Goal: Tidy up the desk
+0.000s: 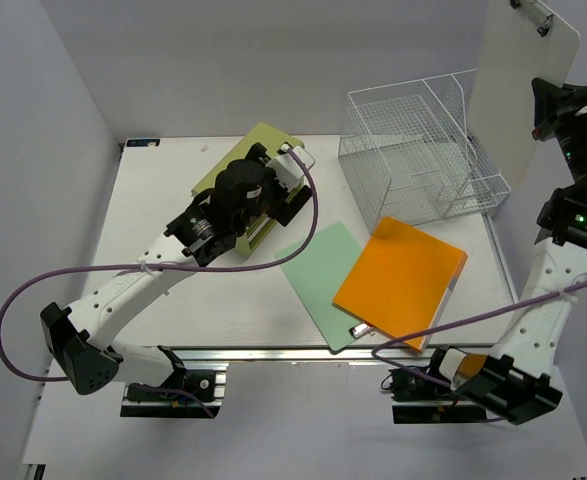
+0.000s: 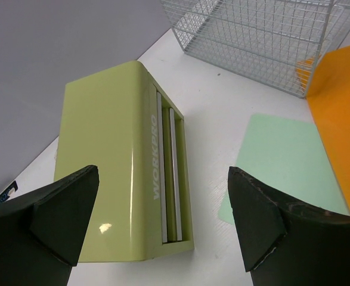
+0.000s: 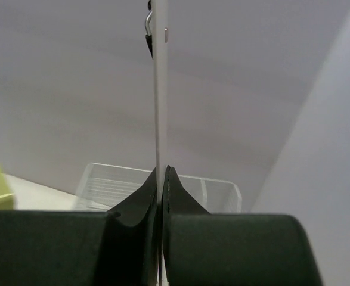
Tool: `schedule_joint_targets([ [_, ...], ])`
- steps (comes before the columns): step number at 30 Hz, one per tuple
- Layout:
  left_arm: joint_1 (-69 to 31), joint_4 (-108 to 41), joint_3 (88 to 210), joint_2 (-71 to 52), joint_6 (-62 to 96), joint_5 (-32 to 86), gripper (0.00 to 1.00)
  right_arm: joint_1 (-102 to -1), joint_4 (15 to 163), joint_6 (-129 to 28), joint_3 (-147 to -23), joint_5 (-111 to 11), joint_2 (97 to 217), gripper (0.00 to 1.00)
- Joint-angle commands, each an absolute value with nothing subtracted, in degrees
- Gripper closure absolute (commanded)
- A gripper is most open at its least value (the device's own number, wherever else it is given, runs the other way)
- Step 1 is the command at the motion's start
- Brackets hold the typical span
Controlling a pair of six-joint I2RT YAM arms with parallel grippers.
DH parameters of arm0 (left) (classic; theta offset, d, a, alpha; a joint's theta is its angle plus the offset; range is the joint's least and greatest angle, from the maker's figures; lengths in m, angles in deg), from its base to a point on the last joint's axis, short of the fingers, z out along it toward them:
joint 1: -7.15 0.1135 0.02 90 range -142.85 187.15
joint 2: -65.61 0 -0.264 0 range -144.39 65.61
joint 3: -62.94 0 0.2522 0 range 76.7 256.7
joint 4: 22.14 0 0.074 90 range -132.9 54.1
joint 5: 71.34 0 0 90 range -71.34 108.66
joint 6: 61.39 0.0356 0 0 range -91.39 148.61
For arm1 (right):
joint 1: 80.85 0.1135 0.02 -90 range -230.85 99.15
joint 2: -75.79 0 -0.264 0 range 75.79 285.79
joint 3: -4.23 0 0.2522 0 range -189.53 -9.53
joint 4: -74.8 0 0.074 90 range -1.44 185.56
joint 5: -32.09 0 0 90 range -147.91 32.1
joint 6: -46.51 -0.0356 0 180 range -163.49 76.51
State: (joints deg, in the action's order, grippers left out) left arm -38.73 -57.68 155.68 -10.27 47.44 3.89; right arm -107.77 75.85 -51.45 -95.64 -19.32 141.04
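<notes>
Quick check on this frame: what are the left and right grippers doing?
Left gripper: open, holding nothing, above the green drawer box.
Right gripper: shut on the white clipboard, held upright.

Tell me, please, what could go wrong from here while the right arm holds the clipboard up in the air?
1. The right gripper pinches the white clipboard at one edge only, so the tall board might swing or slip down onto the wire rack near it.
2. The left gripper hangs open above the green drawer box; lowering could knock a finger against it and shove it.
</notes>
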Motion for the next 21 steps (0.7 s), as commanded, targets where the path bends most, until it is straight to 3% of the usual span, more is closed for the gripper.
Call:
schedule_joint_targets([
  [1, -38.8, -55.6, 155.0, -9.1, 45.9, 3.5, 0.02, -108.0, 77.6, -43.7, -97.7, -29.1, 145.3, 1.0],
  [5, -38.9, -54.9, 153.6, -8.6, 44.9, 2.6, 0.02, -108.0, 70.5, -37.9, -92.3, -31.1, 146.7, 1.0],
  [9, -38.9, -53.8, 152.0, -8.2, 44.2, 1.5, 0.02, -108.1, 63.6, -36.5, -90.8, -24.4, 150.4, 1.0],
  [21, -38.8, -49.4, 149.1, -10.7, 41.3, -5.2, 0.02, -108.0, 58.1, -38.7, -95.3, -11.9, 162.4, 1.0],
])
